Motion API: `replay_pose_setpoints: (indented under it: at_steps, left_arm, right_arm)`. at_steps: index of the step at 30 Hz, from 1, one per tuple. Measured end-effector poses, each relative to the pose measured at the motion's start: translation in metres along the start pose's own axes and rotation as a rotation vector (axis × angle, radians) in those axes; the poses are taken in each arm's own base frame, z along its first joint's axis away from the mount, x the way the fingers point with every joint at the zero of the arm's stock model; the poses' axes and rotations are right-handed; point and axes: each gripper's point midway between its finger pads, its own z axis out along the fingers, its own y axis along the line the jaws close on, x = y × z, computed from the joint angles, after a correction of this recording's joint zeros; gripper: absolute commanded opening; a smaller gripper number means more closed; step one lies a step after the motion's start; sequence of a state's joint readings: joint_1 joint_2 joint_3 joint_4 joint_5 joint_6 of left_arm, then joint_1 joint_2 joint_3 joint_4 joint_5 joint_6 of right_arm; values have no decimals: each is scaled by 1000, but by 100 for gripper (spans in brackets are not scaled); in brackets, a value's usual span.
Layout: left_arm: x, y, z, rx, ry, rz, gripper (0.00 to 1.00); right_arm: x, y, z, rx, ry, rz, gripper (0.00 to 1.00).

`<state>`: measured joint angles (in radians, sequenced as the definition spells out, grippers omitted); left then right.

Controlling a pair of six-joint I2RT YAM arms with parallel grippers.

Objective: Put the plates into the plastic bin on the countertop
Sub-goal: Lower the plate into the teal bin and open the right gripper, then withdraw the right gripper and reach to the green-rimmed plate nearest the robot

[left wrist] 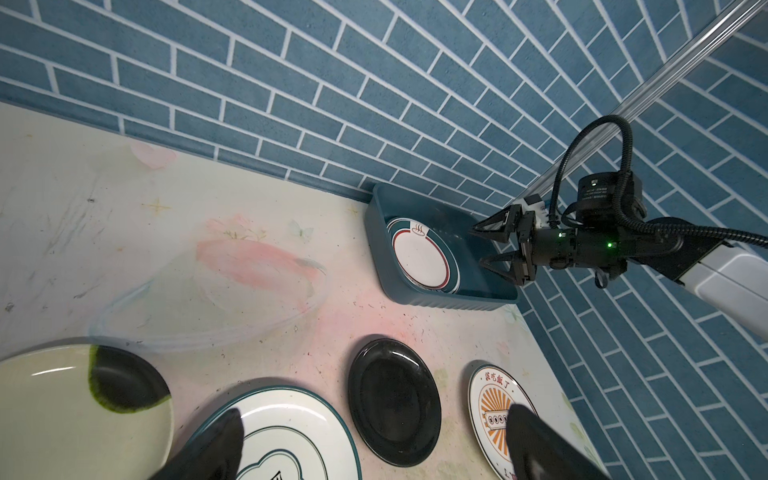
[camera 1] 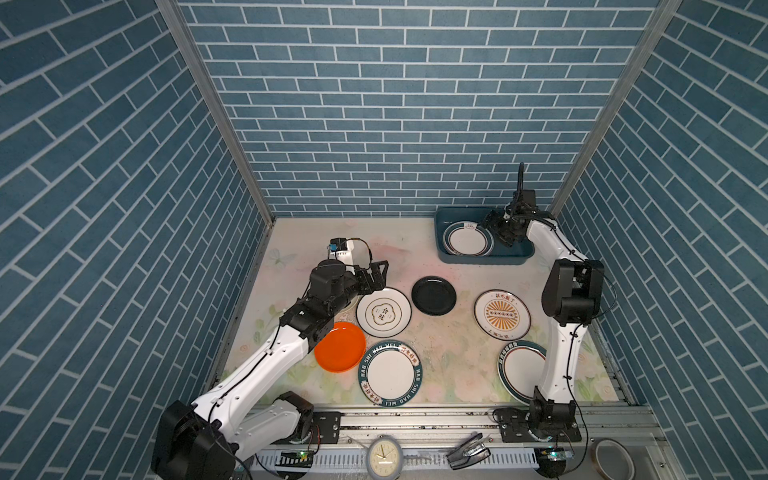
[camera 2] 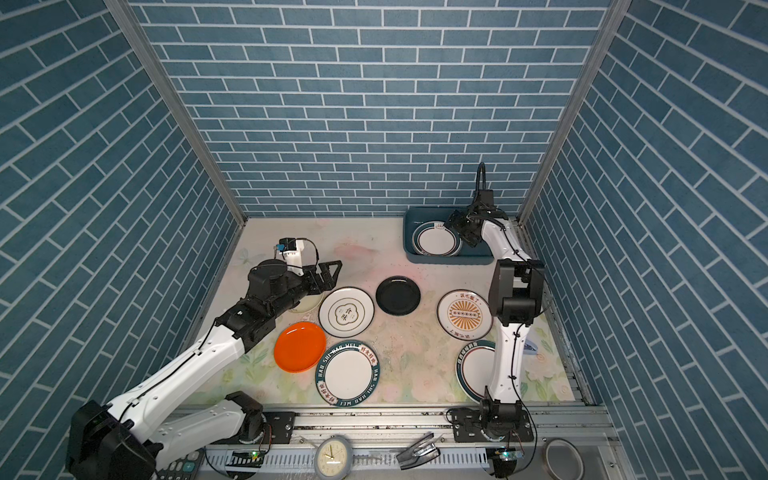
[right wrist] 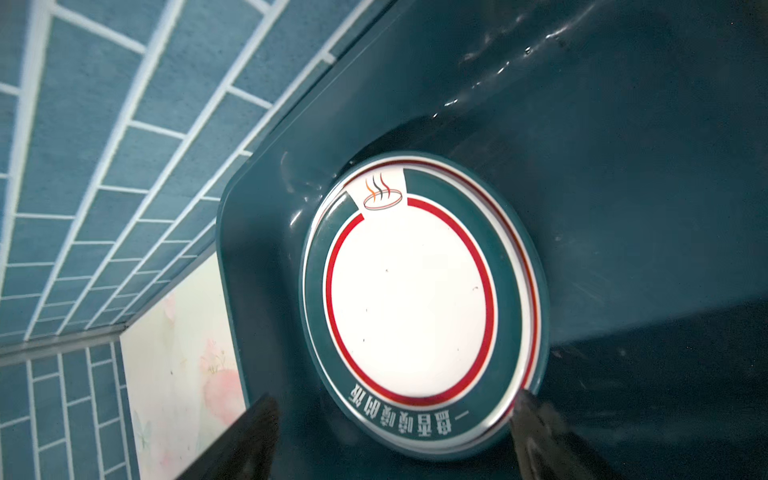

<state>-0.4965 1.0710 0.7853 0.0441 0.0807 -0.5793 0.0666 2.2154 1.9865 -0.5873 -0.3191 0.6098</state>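
Inside the plastic bin (camera 1: pixel 484 259), toward its left end, lies a white plate with a red ring and teal rim (camera 1: pixel 467 240); the bin sits in the far right corner of the countertop (camera 1: pixel 449 353). Over the bin's right half, the right gripper (left wrist: pixel 492 247) has its jaws spread, pinching nothing. Outside lie a black plate (camera 1: pixel 434 295), a sunburst plate (camera 1: pixel 502 313), a clover-motif plate (camera 1: pixel 383 312), an orange plate (camera 1: pixel 340 347), a HAO SHI HAO WEI plate (camera 1: pixel 390 373) and a teal-rimmed plate (camera 1: pixel 519 368) partly behind the right arm (camera 1: pixel 561 353). The left gripper (camera 1: pixel 383 274), jaws wide apart and empty, hangs near the clover-motif plate's far edge.
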Motion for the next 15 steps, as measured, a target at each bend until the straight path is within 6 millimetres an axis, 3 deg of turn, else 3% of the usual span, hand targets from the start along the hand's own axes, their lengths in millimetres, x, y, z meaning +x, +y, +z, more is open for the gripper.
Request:
replay_pose_setpoints:
  at_steps: [9,13,15]
  left_arm:
    - [3,0,2,2,14,1,100]
    - [6,2,4,-2,23,13,100]
    - [9,3,6,-5,36,20,100]
  right_arm:
    - [12,-11,-8,70,38,-51,91]
    - [25,-18,-38,116,23,-59,91]
    - [35,-21,-65,136,-6,-68,90]
